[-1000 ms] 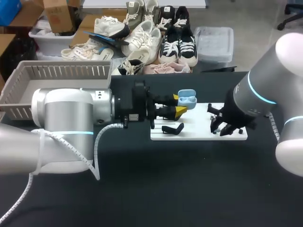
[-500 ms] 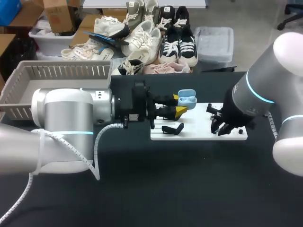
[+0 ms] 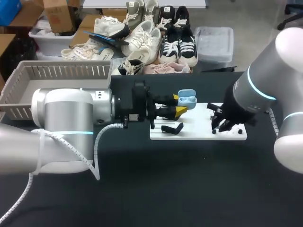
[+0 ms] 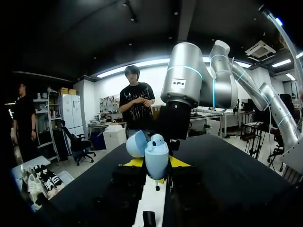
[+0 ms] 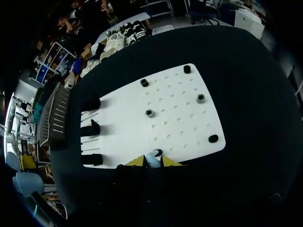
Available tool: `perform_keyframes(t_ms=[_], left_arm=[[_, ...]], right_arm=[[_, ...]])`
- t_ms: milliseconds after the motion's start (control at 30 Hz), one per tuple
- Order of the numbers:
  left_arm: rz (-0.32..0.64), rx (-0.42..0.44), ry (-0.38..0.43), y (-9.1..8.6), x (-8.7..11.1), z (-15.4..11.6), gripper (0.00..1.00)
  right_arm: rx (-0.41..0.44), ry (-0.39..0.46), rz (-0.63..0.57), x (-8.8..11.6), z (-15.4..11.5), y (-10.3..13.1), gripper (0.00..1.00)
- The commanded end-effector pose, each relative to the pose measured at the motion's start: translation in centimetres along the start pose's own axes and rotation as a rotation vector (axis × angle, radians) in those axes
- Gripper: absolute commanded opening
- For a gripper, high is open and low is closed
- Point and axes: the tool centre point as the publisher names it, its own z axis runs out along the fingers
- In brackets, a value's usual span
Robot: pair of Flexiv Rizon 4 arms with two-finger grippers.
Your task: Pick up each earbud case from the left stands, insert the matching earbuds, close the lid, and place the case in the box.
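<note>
Table [image 3: 142,189]: black top.

Left arm [image 3: 71,118]: comes in from the left edge and lies level, reaching toward the table's middle. Left gripper [image 3: 179,105] has its yellow-tipped fingers clamped from both sides on the earbud case [image 3: 187,99], held clear above the left end of the white board [image 3: 199,118].

Right arm [image 3: 255,94]: comes in from the right edge and bends down over the board's right half. Right gripper [image 3: 220,126] points down at the board. In the right wrist view its fingers are pinched on an earbud [image 5: 152,160] over the board's near edge.

Box [image 3: 61,71]: slatted basket at the table's far left corner, well apart from both grippers.

Board: lies right of the table's middle, with black stands [image 3: 173,128] on its left end and small black sockets [image 5: 200,98] across its right half.

Case: light blue, upright, lid [image 4: 137,143] swung open.

Earbud: light blue, small, shape unclear.
</note>
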Motion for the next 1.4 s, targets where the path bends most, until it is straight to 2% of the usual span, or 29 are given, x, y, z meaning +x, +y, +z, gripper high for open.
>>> perform_keyframes(t_ms=[33,367,867,1067,1267,1400], left_arm=[[0.002,-0.007,-0.002,-0.1,0.1,0.0,0.00],[0.002,-0.007,-0.002,-0.1,0.1,0.0,0.00],[0.002,-0.007,-0.002,-0.1,0.1,0.0,0.00],[0.002,-0.007,-0.002,-0.1,0.1,0.0,0.00],[0.002,-0.007,-0.002,-0.1,0.1,0.0,0.00],[0.002,-0.007,-0.002,-0.1,0.1,0.0,0.00]], right_arm=[[0.010,-0.028,-0.005,1.0,-1.1,-0.3,0.00],[0.057,-0.009,-0.111,2.5,-1.7,-1.1,0.00],[0.127,0.030,-0.425,4.8,-4.2,-1.5,0.00],[0.052,0.087,-0.501,5.3,-5.7,-1.8,0.00],[0.071,0.092,-0.654,6.2,-7.0,-1.7,0.00],[0.036,0.111,-0.724,6.3,-7.8,-1.6,0.00]])
